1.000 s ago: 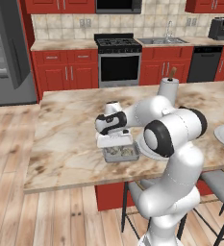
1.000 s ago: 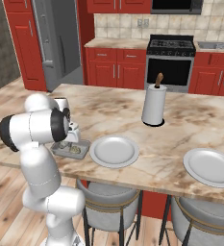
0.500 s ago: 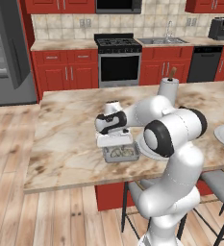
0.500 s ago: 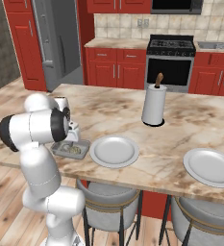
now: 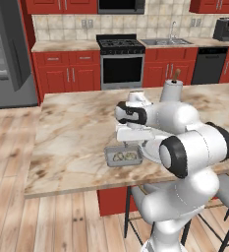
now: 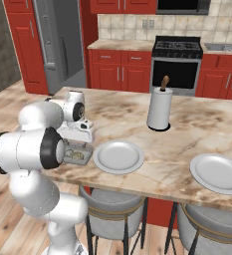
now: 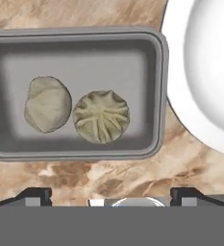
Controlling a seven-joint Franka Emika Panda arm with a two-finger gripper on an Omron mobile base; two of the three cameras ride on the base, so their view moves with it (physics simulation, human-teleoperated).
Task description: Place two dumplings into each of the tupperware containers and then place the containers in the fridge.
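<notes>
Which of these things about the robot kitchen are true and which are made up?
1. The tupperware container holds two dumplings. True.
2. The end effector is squeezing a dumpling. False: it is open above the container and holds nothing.
3. A white plate lies beside the container. True.
4. The container is inside the fridge. False: it sits on the marble counter.
5. The paper towel roll lies flat. False: it stands upright.

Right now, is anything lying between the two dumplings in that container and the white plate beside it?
No loose item. In the hand view, only the tupperware container's own grey wall and rim separate the dumplings from the white plate, whose edge sits right against that rim.
</notes>
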